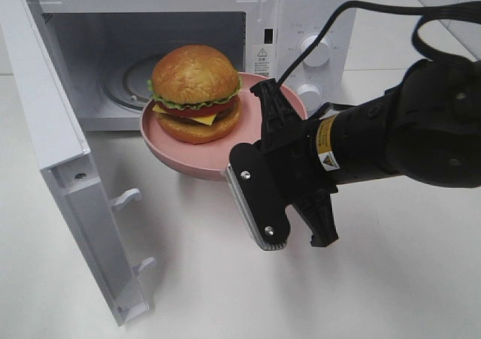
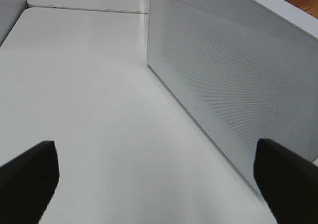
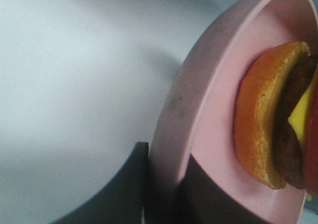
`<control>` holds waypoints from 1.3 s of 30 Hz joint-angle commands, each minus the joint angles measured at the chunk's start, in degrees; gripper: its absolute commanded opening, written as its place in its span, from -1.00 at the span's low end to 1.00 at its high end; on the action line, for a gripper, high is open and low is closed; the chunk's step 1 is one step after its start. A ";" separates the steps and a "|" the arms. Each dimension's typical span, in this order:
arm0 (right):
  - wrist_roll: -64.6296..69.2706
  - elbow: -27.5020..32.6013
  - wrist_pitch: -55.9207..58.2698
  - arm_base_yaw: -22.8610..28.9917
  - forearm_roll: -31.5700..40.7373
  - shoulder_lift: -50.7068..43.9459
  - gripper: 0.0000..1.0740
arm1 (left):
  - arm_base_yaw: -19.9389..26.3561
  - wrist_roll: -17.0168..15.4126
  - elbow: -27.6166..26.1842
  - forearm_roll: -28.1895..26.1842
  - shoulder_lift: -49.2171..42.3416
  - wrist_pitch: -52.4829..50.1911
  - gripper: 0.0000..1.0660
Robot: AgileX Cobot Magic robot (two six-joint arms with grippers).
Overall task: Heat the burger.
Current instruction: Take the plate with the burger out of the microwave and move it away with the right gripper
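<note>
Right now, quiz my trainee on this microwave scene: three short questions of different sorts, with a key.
1. True or false: the white microwave's hinged door is shut.
2. What does the right gripper clamp? A) glossy brown-bunned burger B) rim of the round pink plate C) door handle
3. Fill in: the left gripper's jaws are ____.

Key: 1 false; 2 B; 3 open.

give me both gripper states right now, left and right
left gripper: open, holding nothing, over the bare table
right gripper: closed on the rim of the pink plate carrying the burger
</note>
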 commanded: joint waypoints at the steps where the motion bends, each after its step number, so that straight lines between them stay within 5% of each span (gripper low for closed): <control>1: -0.29 1.78 -3.09 -0.06 -0.40 -4.70 -1.00 | 0.06 -0.06 0.11 0.11 -0.86 0.11 0.87; 20: 0.46 13.87 6.99 -0.06 -0.17 -23.84 -1.00 | 0.06 -0.06 0.11 0.11 -0.86 0.11 0.87; 39: 16.10 16.33 22.92 -0.06 -3.90 -31.74 -1.00 | 0.06 -0.06 0.11 0.11 -0.86 0.11 0.87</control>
